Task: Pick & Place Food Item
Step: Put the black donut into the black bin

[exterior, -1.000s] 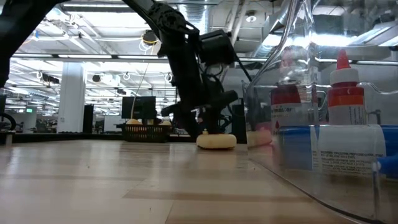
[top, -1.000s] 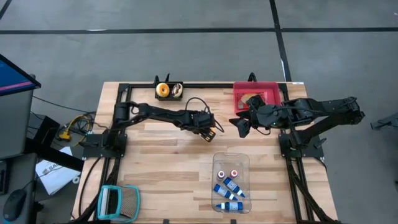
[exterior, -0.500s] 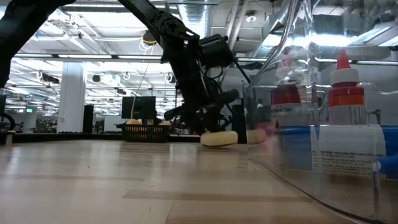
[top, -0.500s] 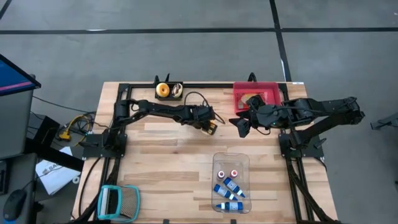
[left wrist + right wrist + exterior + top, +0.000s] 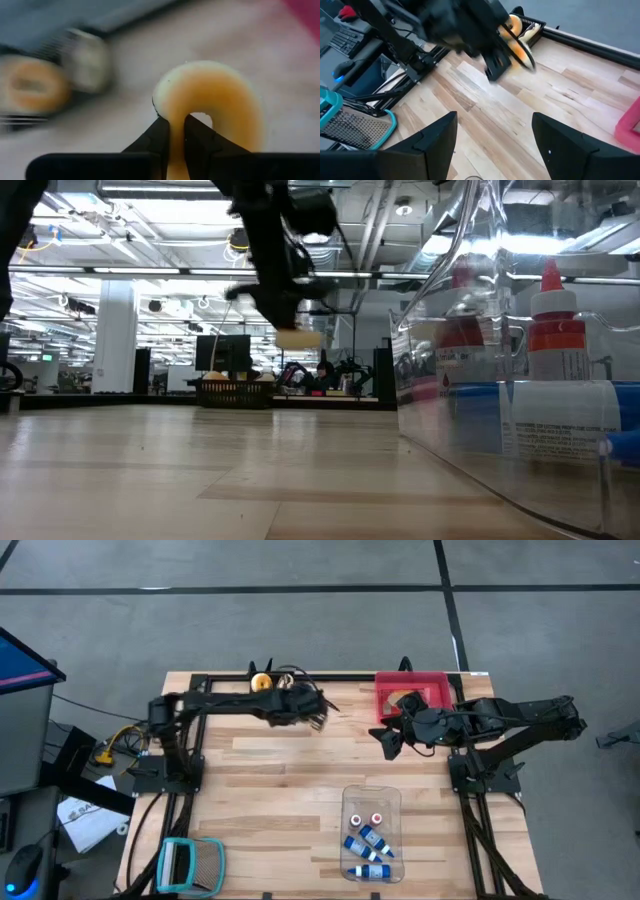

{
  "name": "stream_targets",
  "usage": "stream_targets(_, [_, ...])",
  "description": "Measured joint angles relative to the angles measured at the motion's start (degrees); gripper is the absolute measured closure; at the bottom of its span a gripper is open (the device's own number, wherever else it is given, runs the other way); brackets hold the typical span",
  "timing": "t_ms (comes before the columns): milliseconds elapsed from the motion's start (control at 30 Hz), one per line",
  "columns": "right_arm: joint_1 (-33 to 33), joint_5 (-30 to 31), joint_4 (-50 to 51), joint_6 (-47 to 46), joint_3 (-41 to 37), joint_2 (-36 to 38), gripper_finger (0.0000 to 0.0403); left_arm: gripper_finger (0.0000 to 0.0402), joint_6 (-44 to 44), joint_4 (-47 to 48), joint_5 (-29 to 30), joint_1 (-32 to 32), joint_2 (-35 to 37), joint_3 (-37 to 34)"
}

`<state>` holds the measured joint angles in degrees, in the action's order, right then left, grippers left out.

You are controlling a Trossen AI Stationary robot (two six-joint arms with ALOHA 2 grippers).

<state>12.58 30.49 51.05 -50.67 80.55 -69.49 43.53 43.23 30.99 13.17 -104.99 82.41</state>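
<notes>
A pale yellow ring doughnut (image 5: 215, 100) hangs in the air above the table's far part, with my left gripper (image 5: 172, 137) shut on it. The low view shows the doughnut (image 5: 298, 338) well above the wood, below the gripper (image 5: 285, 305). In the high view the left gripper (image 5: 312, 710) is just right of a small black basket (image 5: 272, 683), which stands at the far edge and holds an orange doughnut (image 5: 261, 682). My right gripper (image 5: 390, 745) waits open beside the red tray (image 5: 425, 690), with nothing between its fingers. My left gripper pinches the doughnut's ring (image 5: 175, 112) on the side nearest the wrist. One finger (image 5: 197, 140) stands in the hole and the other (image 5: 157, 140) is outside the ring. The fingers slant down from the table's left. The doughnut is lifted clear and lies about level below them.
A clear bin (image 5: 371, 835) with several small bottles stands at the near right. A teal-framed mesh basket lies at the near left corner. A black frame rail (image 5: 340, 677) runs along the far edge. Bare wood (image 5: 270, 790) lies in the middle.
My left gripper has shut on the doughnut where it lay mid-table. It has then risen and swung toward the far edge and the left, toward the black basket. The doughnut has come off the wood and now hangs clear.
</notes>
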Motion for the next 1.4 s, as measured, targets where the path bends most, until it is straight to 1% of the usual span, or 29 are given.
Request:
stream_targets(100, [0.0,1.1,0.0,0.3,0.0,0.0,0.0154,0.0368,-2.3,6.8,9.7,2.2,4.4,0.0])
stream_targets(167, [0.0,1.1,0.0,0.4,0.0,0.0,0.0154,0.0372,-6.0,8.4,12.5,4.9,6.1,0.1])
stream_targets(233, [0.0,1.2,0.0,1.0,0.0,0.0,0.0154,0.0376,-10.4,9.9,12.7,8.5,6.7,0.1])
stream_targets(367, [0.0,1.3,-0.1,1.1,0.0,0.0,0.0154,0.0378,-15.1,13.6,12.7,15.7,6.0,0.0])
stream_targets(467, [0.0,1.3,-0.1,1.1,0.0,0.0,0.0154,0.0377,-19.3,12.9,12.7,19.5,4.7,0.0])
stream_targets(533, [0.0,1.3,-0.1,1.1,0.0,0.0,0.0154,0.0376,-22.5,10.8,12.7,21.3,3.5,0.0])
stream_targets(600, [0.0,1.3,-0.2,1.1,0.0,0.0,0.0154,0.0376,-25.2,10.7,12.5,22.7,1.6,0.0])
stream_targets(700, [-0.3,1.1,-0.1,1.1,0.0,0.0,0.0154,0.0376,-26.7,11.4,10.4,23.3,-1.9,0.0])
stream_targets(833, [-0.3,1.0,0.1,1.4,0.0,0.0,0.0154,0.0376,-26.8,9.7,10.0,22.2,-5.2,0.0])
stream_targets(1100, [-0.3,0.7,0.6,1.6,0.0,0.0,0.0154,0.0372,-26.7,6.5,9.7,22.3,-6.6,0.0])
stream_targets(1167, [-0.3,0.7,0.7,1.4,0.0,0.0,0.0154,0.0364,-26.6,5.5,9.2,22.7,-6.6,0.0])
stream_targets(1300, [-0.3,0.6,0.7,1.6,0.0,0.0,0.0154,0.0335,-26.6,4.6,4.4,22.9,-6.6,0.0])
stream_targets(1400, [-0.3,0.3,0.8,1.6,0.0,0.0,0.0154,0.0313,-26.6,4.4,5.1,22.8,-6.5,0.0])
